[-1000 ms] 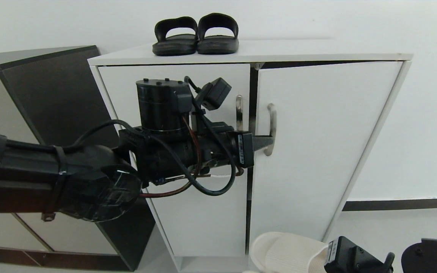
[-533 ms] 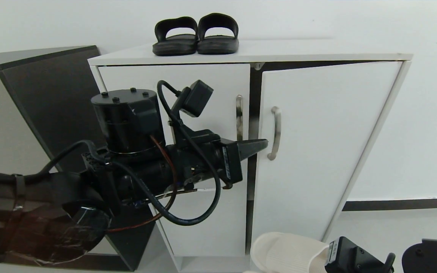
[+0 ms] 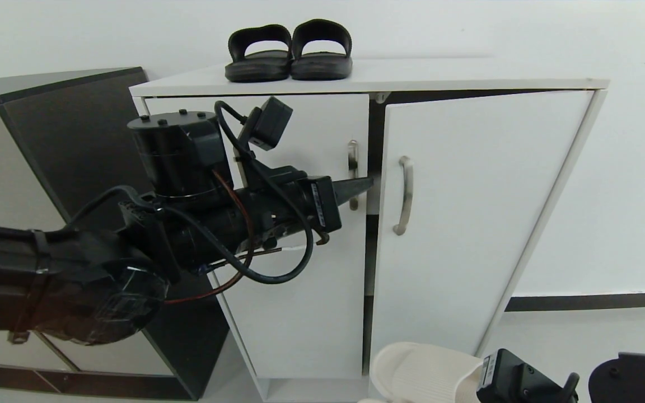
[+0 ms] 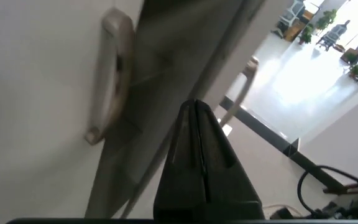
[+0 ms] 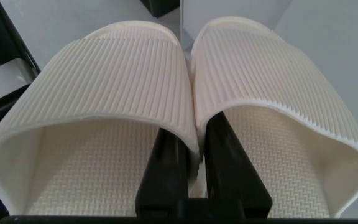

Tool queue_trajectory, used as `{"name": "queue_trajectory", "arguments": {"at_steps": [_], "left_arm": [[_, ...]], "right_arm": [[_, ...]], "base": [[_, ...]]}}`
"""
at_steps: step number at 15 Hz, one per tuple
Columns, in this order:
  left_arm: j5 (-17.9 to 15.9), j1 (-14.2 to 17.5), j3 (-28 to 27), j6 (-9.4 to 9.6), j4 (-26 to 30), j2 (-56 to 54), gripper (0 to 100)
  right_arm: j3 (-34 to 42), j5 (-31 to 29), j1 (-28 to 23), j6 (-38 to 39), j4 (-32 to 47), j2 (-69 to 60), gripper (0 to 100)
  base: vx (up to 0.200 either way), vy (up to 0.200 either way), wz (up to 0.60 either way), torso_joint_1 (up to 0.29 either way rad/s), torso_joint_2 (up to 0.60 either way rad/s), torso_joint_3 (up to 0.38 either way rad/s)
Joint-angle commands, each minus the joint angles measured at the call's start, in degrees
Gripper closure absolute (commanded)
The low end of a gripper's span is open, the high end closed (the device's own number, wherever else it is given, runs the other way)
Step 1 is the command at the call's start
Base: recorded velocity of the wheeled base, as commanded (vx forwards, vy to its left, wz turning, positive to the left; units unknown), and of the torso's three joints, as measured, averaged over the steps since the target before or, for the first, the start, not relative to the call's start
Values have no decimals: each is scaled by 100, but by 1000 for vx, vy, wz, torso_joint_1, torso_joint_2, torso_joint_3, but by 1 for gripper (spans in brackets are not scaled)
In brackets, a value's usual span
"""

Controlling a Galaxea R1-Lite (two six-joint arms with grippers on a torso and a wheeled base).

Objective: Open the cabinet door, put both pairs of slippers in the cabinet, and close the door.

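We find the head view bright and evenly lit. The white cabinet [image 3: 479,224] carries only soft shadows: a thin band under its top and a dark gap between the doors. The black slippers [image 3: 289,53] cast a faint shade beneath them. The door handle [image 3: 404,193] shows a mild highlight. The cabinet sides lean inward toward the bottom, a wide-angle effect. In the left wrist view, glare washes out the floor [image 4: 291,81], and the left gripper [image 4: 196,106] stands dark against it. In the right wrist view, the cream slippers [image 5: 191,93] are softly lit from above, shaded inside the straps.
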Motion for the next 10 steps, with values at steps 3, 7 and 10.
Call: {"name": "queue_trajectory", "arguments": {"at_steps": [3, 7, 10], "left_arm": [[-1, 98, -416, -57, 15, 368, 100], [-1, 151, -715, -57, 15, 596, 100], [-1, 159, -1251, -57, 138, 948, 100]], "right_arm": [[-9, 0, 1, -1, -2, 30, 100], [-9, 0, 1, -1, -2, 39, 100], [0, 36, 1, -1, -2, 48, 100]], "base": [[0, 0, 0, 0, 0, 0], [0, 0, 0, 0, 0, 0], [0, 0, 0, 0, 0, 0]]}}
